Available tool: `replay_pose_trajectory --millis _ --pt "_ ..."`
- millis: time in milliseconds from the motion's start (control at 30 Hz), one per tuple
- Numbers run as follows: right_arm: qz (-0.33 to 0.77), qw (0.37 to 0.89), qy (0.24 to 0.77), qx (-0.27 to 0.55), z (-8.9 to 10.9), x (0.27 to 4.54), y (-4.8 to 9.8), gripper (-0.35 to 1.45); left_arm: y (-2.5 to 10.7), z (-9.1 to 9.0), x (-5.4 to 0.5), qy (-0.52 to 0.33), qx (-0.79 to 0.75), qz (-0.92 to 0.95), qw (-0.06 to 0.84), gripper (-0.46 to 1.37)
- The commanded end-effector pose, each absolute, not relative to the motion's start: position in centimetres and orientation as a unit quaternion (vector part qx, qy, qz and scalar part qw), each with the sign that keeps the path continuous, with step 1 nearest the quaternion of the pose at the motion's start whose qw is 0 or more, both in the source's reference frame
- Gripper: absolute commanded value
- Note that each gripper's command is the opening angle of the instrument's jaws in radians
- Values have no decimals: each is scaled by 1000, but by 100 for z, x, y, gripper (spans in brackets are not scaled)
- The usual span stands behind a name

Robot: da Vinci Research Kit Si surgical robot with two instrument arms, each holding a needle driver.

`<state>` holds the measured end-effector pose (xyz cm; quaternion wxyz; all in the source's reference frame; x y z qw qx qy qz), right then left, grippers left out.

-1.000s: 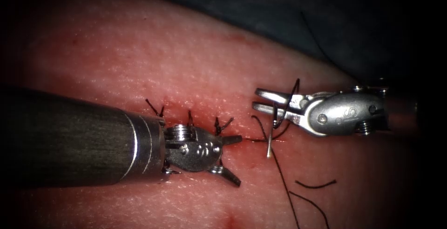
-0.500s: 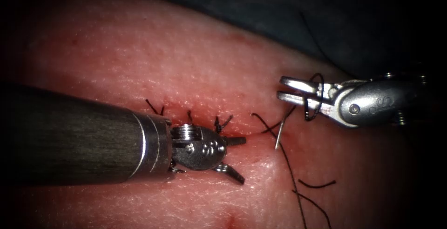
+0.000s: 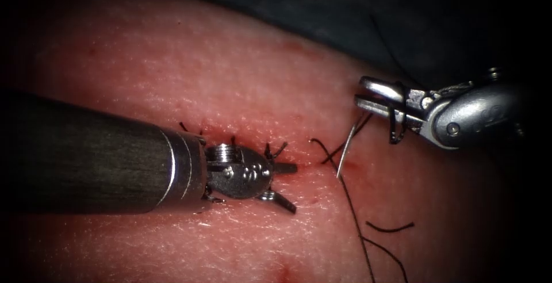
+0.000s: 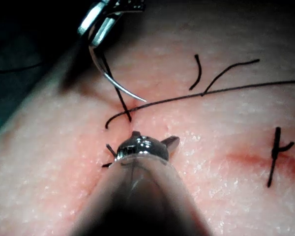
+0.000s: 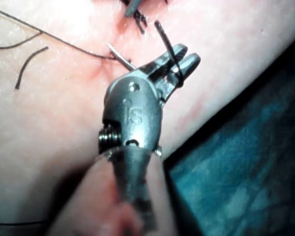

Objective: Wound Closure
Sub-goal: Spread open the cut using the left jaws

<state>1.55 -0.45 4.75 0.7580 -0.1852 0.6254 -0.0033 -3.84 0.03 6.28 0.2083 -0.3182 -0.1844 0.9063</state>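
Two tools over the tissue (image 3: 201, 70), endoscope view. Left tool (image 3: 295, 188) sits at 9 o'clock of the picture, its jaws spread apart and gripping nothing, one jaw pointing to 3 o'clock along the cut (image 3: 313, 171), the other to about 4 o'clock. Its wrist lies over the stitched stretch, with knot tails (image 3: 273, 152) sticking up at 12 o'clock of it. Right tool (image 3: 361, 92) is at 2 o'clock of the picture, jaws clamped on the needle (image 3: 345, 148), gripping it near the thread end of its curve. From the jaws the needle hangs toward 7 o'clock, and its tip ends just above the right end of the cut, at roughly 3 o'clock from the left tool's jaws. The left wrist view shows the tip free in the air, so the needle is not in the tissue. A dark turn of thread is wrapped round the right tool's jaws (image 3: 395, 127), behind the tips. The thread (image 3: 353, 214) leaves the tissue at the right end of the cut and runs off toward 6 o'clock. Loose cut end of thread (image 3: 390, 227) lies flat on the tissue at 4 o'clock from the needle tip, well apart from both tools. Red fluid (image 3: 352, 167) stains the tissue beside the needle tip.
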Motion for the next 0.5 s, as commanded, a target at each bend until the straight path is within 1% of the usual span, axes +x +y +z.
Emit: replay_pose_trajectory --millis 33,333,500 --pt "-10 757 623 -194 473 155 -44 -35 3 629 -386 -184 -318 906 209 35" --pt "-11 760 620 -196 466 147 -41 -35 8 635 -386 -182 -327 904 208 21" --pt "-8 758 620 -201 453 139 -38 -35 7 643 -383 -182 -326 903 213 19"
